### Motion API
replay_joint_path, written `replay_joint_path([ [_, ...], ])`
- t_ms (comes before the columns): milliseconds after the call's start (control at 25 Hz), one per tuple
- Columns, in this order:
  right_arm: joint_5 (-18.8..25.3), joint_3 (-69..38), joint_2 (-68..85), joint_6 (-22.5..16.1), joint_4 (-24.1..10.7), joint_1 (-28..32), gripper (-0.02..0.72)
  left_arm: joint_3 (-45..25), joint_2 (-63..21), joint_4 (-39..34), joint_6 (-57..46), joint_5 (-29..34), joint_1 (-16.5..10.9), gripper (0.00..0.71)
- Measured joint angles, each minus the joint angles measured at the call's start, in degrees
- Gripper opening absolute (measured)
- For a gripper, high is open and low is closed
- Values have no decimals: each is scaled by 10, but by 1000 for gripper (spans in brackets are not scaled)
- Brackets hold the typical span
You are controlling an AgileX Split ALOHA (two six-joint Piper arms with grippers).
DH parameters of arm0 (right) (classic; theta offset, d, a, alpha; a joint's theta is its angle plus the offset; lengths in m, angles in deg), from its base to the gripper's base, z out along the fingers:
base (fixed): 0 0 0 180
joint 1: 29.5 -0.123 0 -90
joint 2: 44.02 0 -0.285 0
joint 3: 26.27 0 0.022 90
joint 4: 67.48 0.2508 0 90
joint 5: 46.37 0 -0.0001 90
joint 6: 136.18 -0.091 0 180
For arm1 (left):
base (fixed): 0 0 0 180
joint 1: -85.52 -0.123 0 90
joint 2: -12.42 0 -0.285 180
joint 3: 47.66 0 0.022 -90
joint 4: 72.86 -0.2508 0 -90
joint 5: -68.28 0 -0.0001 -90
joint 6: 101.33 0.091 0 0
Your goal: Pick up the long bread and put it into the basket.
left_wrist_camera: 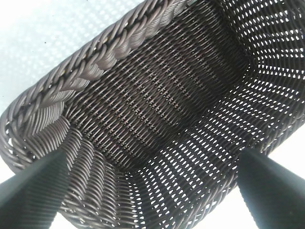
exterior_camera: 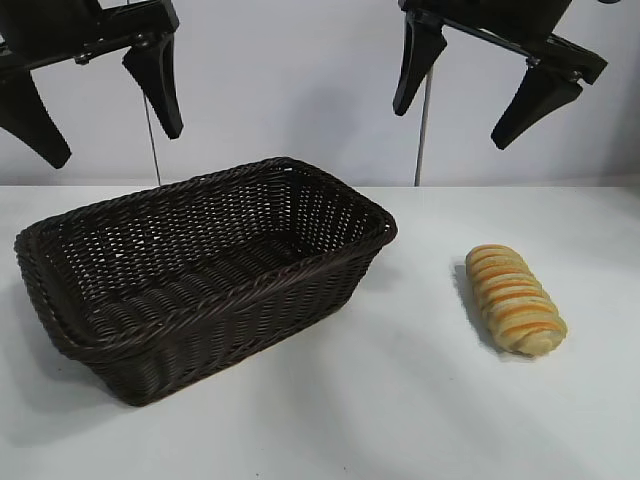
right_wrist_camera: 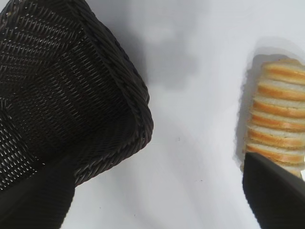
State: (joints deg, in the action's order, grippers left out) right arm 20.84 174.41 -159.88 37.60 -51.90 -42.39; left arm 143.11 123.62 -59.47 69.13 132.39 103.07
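Note:
The long bread (exterior_camera: 514, 299), a golden-tan ridged loaf with orange-brown stripes, lies on the white table at the right. It also shows in the right wrist view (right_wrist_camera: 278, 112). The dark brown wicker basket (exterior_camera: 60, 235) stands at the left, empty; its inside fills the left wrist view (left_wrist_camera: 109, 45). My right gripper (exterior_camera: 452, 118) hangs open high above the table, above the gap between basket and bread. My left gripper (exterior_camera: 112, 140) hangs open high above the basket's left part. Neither holds anything.
The white table (exterior_camera: 400, 400) stretches bare in front of and between the basket and the bread. A pale wall stands behind. Two thin cables hang down at the back.

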Motion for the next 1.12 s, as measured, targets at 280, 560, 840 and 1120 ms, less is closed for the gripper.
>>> replay_joint_path([
  [280,3,0,0,0,0,0,685,0,0,0,0,0,0,694],
  [560,3,0,0,0,0,0,685,0,0,0,0,0,0,694],
  [840,4,0,0,0,0,0,685,0,0,0,0,0,0,694],
  [1120,4,0,0,0,0,0,685,0,0,0,0,-39,0,694],
])
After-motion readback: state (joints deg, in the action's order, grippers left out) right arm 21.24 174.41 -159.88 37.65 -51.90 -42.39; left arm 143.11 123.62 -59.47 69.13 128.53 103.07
